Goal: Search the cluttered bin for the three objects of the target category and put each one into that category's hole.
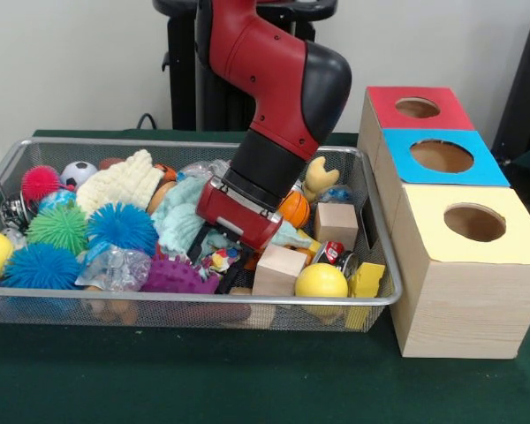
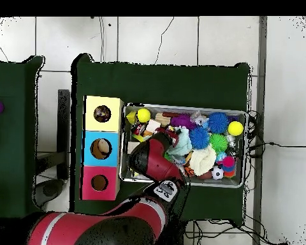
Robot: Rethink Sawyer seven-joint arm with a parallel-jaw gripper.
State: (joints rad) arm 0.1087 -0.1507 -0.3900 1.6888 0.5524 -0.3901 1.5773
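The gripper (image 1: 223,258) is down inside the wire bin (image 1: 375,291), just beside a wooden block (image 1: 279,269). Its fingers are parted.

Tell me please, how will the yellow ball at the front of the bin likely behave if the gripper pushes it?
The yellow ball looks smooth and round, so it would probably roll away rather than slide. It sits against a wooden block and the wire bin front rim, which may stop it soon. Its smooth surface could be slippery to grasp.

Bright toys, three painted box tops

Yellow ball (image 1: 321,280), blue spiky ball (image 1: 122,226), green spiky ball (image 1: 57,228); box tops red (image 1: 417,108), blue (image 1: 442,157), yellow (image 1: 474,223).
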